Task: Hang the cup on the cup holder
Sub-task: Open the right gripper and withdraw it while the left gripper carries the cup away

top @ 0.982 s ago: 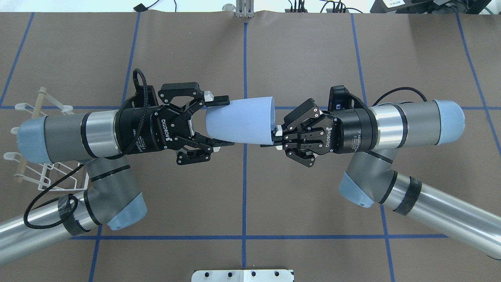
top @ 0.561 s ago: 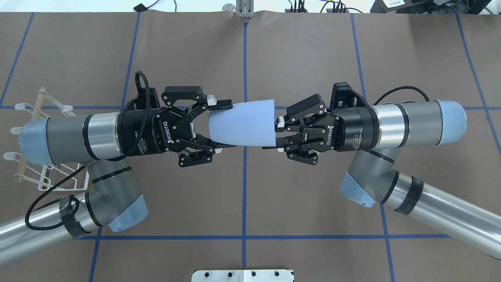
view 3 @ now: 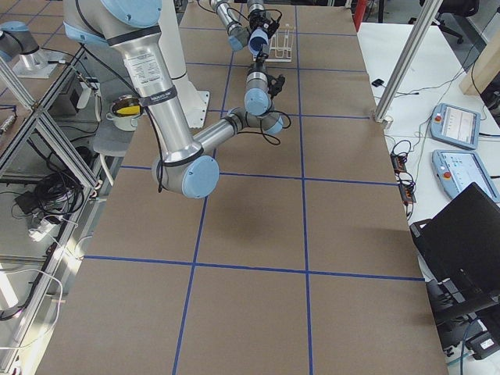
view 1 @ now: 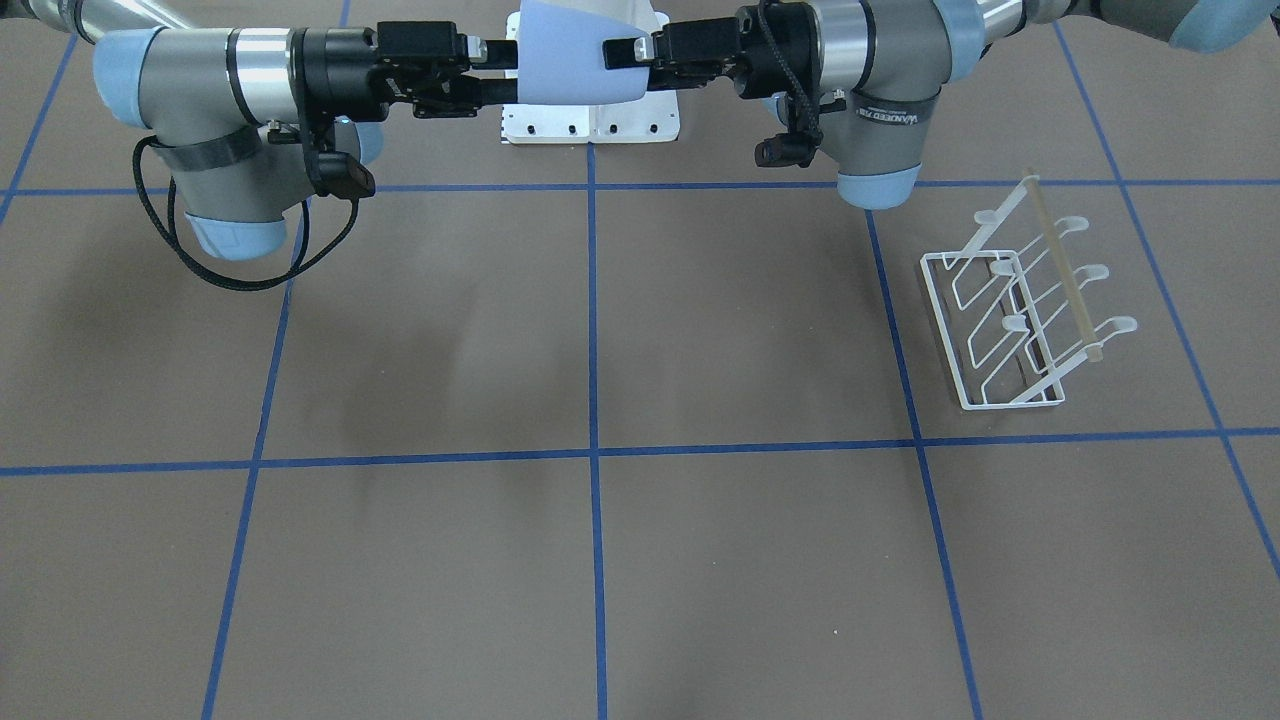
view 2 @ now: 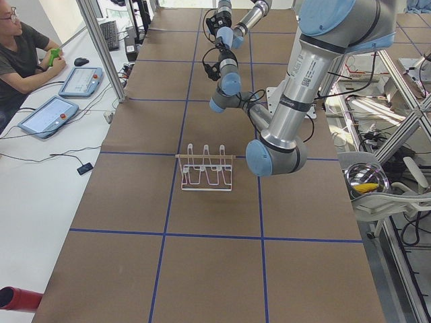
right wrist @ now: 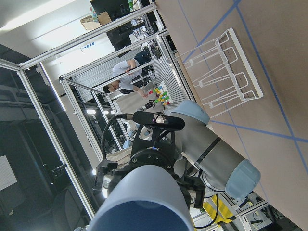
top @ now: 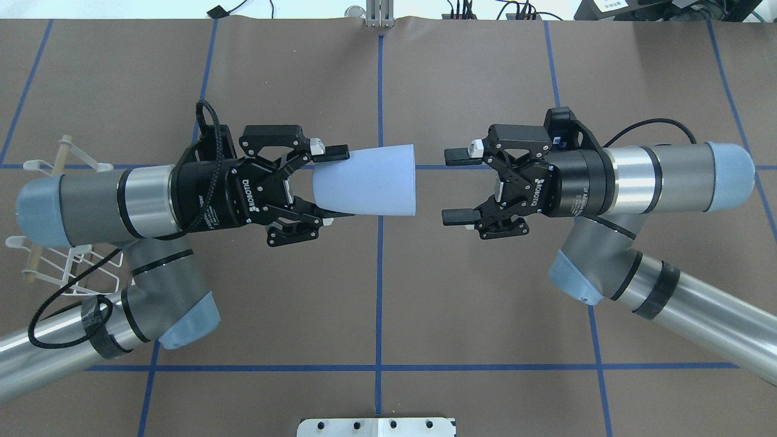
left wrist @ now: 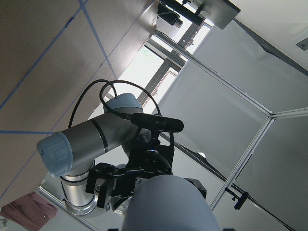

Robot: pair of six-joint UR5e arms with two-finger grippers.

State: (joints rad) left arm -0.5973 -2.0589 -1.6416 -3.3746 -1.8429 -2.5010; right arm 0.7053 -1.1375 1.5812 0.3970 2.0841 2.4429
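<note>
The light blue cup [top: 370,181] is held level in mid-air, its narrow base toward my left arm. My left gripper [top: 332,184] is shut on the cup's base. My right gripper [top: 455,186] is open and empty, a short gap to the right of the cup's wide rim. In the front view the cup [view 1: 565,55] hangs between the left gripper [view 1: 625,50] and the right gripper [view 1: 490,60]. The white wire cup holder [view 1: 1010,320] with its tan rod stands on the table at my far left, partly hidden under my left arm in the overhead view [top: 67,273].
A white metal mount plate [view 1: 590,120] sits between my two arms. The brown table mat [top: 485,303] has blue tape grid lines. An operator [view 2: 20,54] sits beyond the table's far edge with tablets.
My right gripper has let go of the cup's rim, opened and drawn back to the right. My left gripper has shut on the cup's base and holds it alone, shifted slightly left.
</note>
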